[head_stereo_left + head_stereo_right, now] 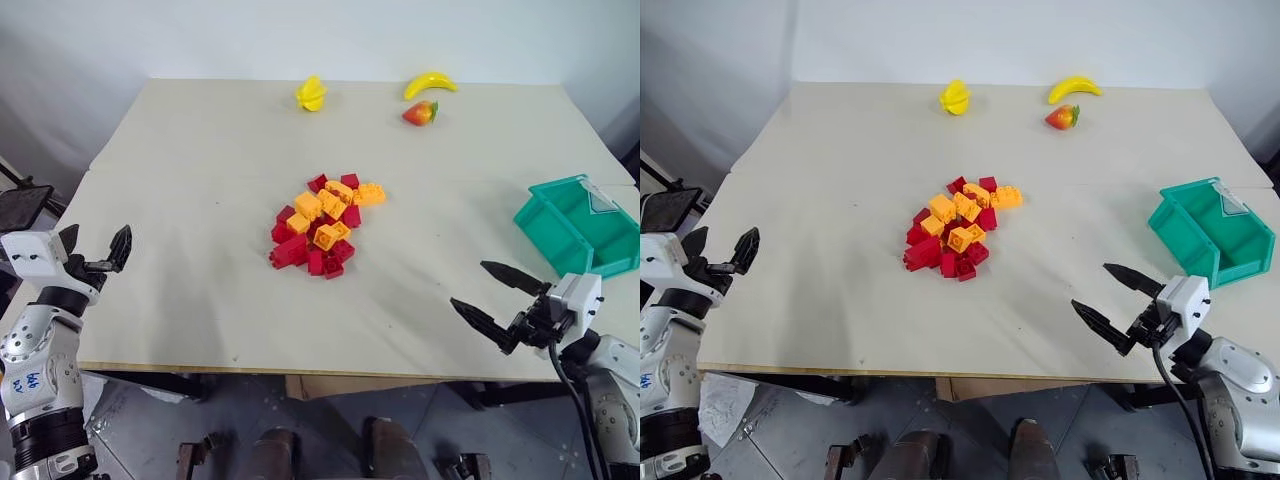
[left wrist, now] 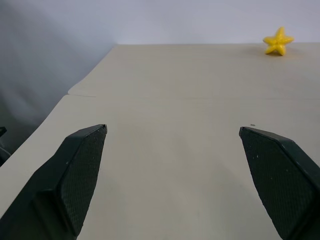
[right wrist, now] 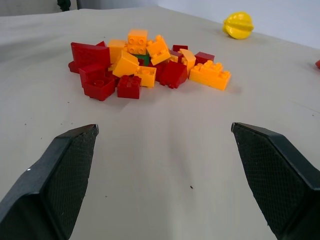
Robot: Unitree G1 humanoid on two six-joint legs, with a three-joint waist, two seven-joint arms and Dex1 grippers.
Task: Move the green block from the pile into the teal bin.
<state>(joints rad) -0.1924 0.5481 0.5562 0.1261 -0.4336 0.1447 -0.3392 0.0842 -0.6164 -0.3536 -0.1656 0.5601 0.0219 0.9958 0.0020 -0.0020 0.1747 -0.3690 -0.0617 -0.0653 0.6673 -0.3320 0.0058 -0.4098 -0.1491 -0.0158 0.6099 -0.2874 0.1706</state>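
Note:
The pile point(image 1: 320, 225) of red and orange-yellow studded bricks lies in the middle of the table. A small patch of the green block point(image 3: 144, 60) shows deep in the heap, mostly buried under yellow and red bricks. The teal bin point(image 1: 542, 226) stands at the table's right edge. My right gripper point(image 1: 468, 284) hovers open over the front right of the table, pointing toward the pile, a good way short of it. My left gripper point(image 1: 97, 245) is open at the table's left edge, far from the bricks, with nothing between its fingers.
At the back of the table lie a yellow star-shaped toy fruit point(image 1: 311, 93), a toy banana point(image 1: 430, 84) and a red toy fruit point(image 1: 421, 113). The table's front edge point(image 1: 300, 368) runs behind both grippers.

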